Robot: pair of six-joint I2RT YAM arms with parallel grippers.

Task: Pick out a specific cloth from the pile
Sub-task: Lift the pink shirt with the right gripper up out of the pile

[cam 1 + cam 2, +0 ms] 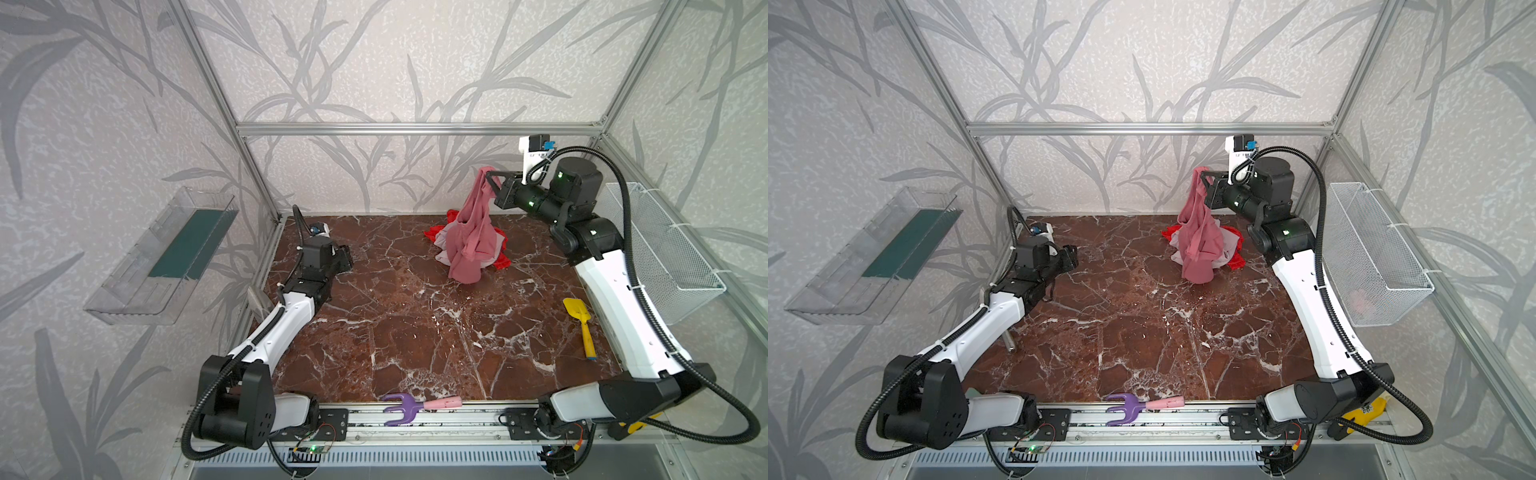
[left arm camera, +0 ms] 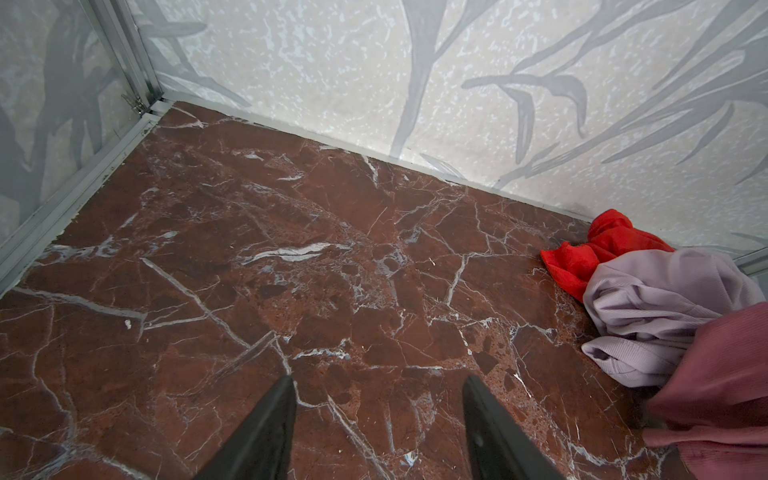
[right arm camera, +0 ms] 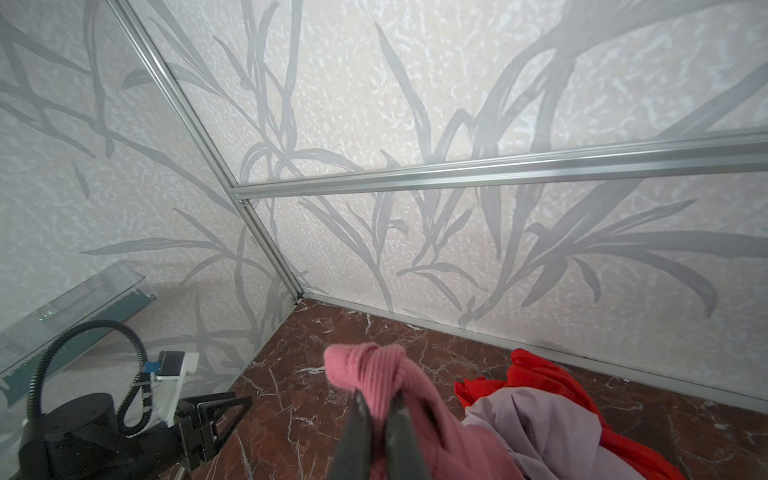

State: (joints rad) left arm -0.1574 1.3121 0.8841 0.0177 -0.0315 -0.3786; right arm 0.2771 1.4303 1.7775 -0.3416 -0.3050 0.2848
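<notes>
We count three cloths (image 1: 469, 232), two arms (image 1: 286, 318), one toy shovel (image 1: 579, 322), one toy rake (image 1: 405, 408), one wire basket (image 1: 665, 257), one clear bin (image 1: 166, 257).

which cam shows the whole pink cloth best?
The top views: both show the pink cloth end to end, hanging from the right gripper in front of the pile. The right wrist view shows only its pinched end between shut jaws; the left wrist view, one fold at the frame edge.
</notes>
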